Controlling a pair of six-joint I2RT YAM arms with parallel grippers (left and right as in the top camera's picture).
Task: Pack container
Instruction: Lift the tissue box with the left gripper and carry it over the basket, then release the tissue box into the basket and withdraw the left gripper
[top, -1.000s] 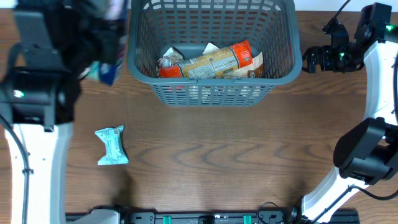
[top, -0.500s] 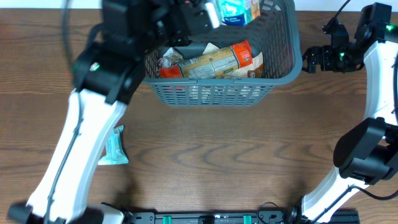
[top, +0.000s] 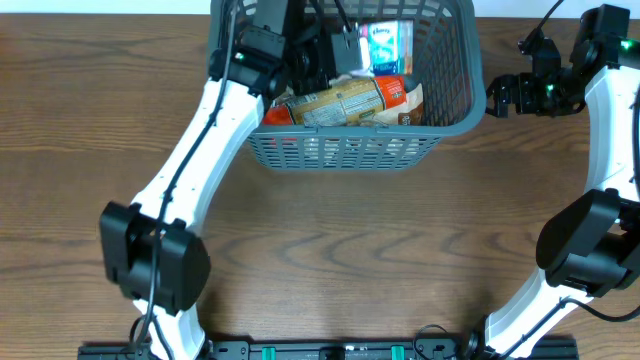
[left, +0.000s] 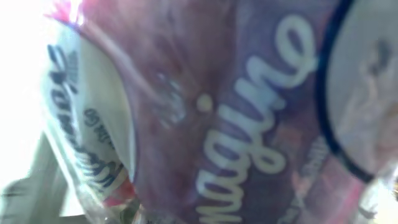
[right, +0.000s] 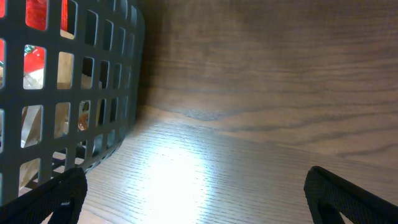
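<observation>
We find left jaws in the container (top: 345, 150) holding a blue packet (top: 385, 42); right jaws gape empty. Dropped askew, it could jam upright.

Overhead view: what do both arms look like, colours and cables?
Both the left arm and right arm have white links, bulky black joints and a green light. A black cable runs along the left one. The right fingers are black.

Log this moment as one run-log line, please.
left gripper: reaching into container, holding blue packet | right gripper: open, beside container
</observation>
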